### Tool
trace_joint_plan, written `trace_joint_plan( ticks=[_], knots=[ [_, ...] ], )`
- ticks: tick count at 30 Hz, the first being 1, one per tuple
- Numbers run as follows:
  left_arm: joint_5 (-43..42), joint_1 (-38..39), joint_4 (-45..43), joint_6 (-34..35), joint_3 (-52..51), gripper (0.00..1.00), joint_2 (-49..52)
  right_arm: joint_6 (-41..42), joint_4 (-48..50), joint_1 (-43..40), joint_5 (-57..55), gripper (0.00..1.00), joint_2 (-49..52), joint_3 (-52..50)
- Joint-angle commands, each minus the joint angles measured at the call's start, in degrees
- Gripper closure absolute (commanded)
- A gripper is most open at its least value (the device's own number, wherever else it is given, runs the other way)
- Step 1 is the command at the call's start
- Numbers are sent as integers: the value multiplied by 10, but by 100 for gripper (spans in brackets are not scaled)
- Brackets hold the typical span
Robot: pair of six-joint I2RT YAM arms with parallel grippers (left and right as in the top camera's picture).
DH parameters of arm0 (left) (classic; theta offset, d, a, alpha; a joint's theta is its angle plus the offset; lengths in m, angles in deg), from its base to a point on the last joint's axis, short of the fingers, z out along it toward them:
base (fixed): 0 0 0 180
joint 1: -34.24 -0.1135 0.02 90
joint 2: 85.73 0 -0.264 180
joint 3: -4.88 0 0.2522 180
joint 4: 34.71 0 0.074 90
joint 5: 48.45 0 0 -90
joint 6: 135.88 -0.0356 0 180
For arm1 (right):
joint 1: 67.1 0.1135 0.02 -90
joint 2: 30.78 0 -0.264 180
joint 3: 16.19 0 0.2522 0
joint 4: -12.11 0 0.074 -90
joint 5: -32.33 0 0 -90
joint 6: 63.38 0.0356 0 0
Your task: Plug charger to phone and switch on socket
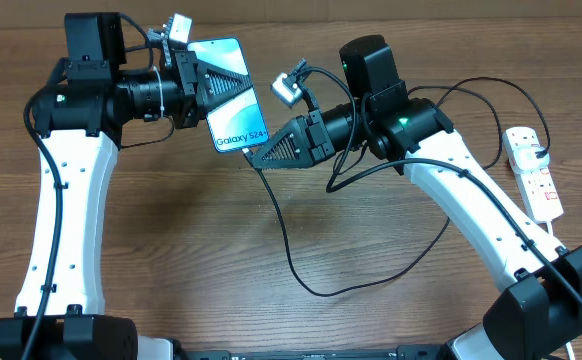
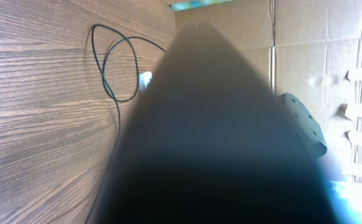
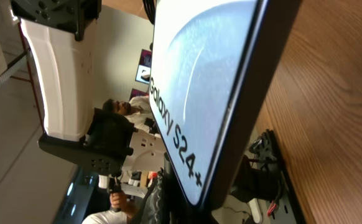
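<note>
Jaws on the left gripper [image 1: 211, 95] clamp the Galaxy S24+ phone [image 1: 229, 95], which sits lifted off the desk [image 1: 171, 260], screen up and tilted. Right gripper [image 1: 263, 156] sits at the phone's lower end, the one with the lettering. Its jaws are narrow and the charger cable [image 1: 326, 294] runs out from their tip; the plug itself is hidden. The cable loops across the desk toward the right arm. White power strip [image 1: 537, 175] lies near the desk's right edge, well apart from both grippers. Left wrist view is mostly a blurred dark shape.
</note>
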Motion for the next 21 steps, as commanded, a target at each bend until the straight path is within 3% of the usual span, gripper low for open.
trace_joint_plan(
  ticks=[1,10,21],
  knots=[
    [-37,10,9,-10,10,96,-8,41,30,-4,-61,96,-9,14],
    [-37,10,9,-10,10,96,-8,106,85,2,-100,96,-9,14],
    [-40,10,18,9,10,96,-8,123,95,37,-198,96,-9,14]
  ],
)
